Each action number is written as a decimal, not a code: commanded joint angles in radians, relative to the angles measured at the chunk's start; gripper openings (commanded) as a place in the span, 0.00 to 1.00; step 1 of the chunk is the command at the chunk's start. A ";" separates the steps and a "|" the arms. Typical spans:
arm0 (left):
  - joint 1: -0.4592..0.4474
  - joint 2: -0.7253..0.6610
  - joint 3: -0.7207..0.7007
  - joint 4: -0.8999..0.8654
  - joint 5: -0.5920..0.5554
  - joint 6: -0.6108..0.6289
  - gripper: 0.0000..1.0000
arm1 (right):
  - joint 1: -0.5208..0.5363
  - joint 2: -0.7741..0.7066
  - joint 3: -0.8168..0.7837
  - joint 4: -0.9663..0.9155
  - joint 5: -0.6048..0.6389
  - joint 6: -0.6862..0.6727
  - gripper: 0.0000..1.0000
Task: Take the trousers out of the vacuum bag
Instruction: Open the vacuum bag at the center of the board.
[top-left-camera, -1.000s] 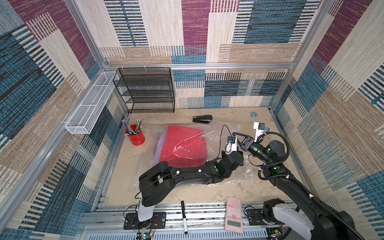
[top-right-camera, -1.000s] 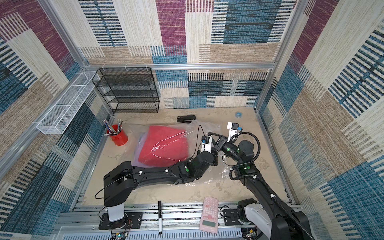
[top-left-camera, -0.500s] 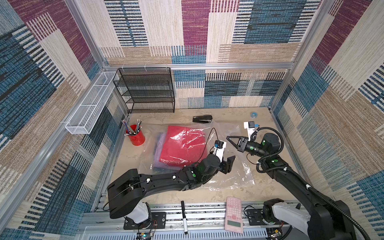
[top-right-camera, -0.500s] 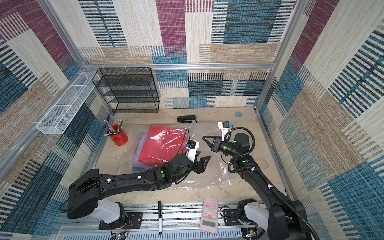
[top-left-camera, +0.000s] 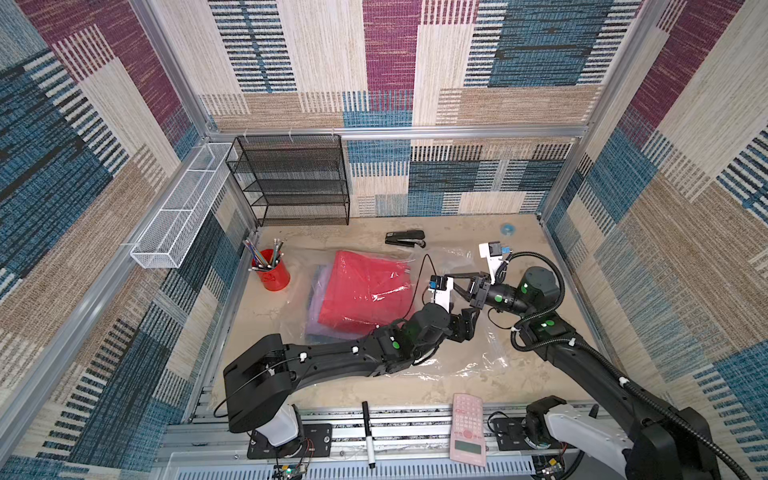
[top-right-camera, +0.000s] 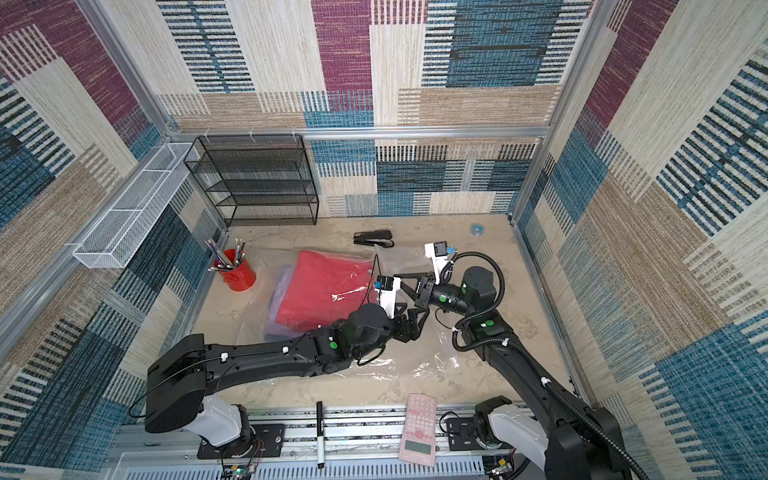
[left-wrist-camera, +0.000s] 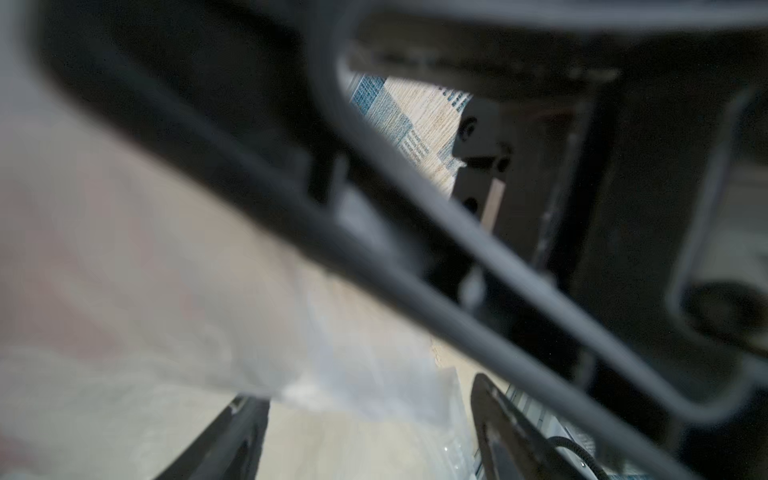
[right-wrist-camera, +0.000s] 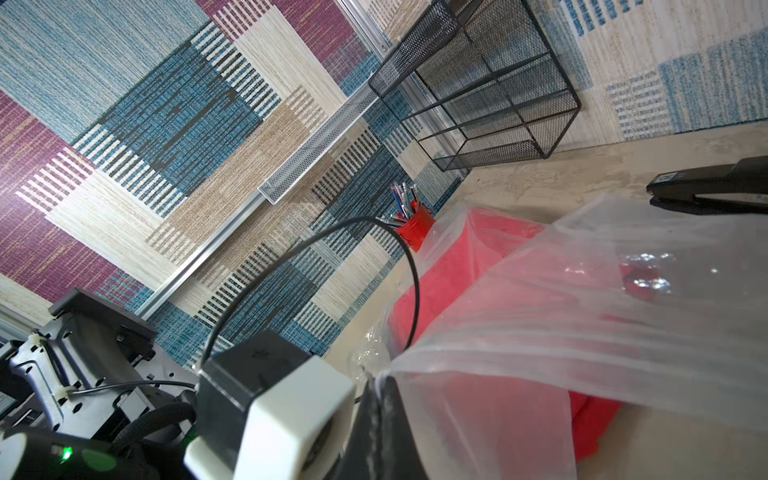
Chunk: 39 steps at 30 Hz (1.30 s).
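Bright, even light with soft shadows.
Top views bend at the edges; glare glints on the vacuum bag; the left wrist view is almost wholly out of focus.

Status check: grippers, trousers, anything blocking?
Left gripper open, empty. Right gripper shut on the vacuum bag edge, held up. Trousers inside the bag. Left arm lies across the bag.
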 joint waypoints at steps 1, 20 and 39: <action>-0.001 0.003 0.030 -0.067 -0.086 -0.113 0.76 | 0.043 -0.008 -0.007 0.044 0.125 -0.007 0.01; -0.046 0.050 -0.007 0.158 -0.167 -0.032 0.75 | 0.122 -0.075 -0.084 0.136 0.302 0.091 0.00; 0.202 -0.321 0.139 -0.498 0.213 0.137 0.74 | 0.152 -0.197 -0.183 -0.223 0.288 -0.321 0.00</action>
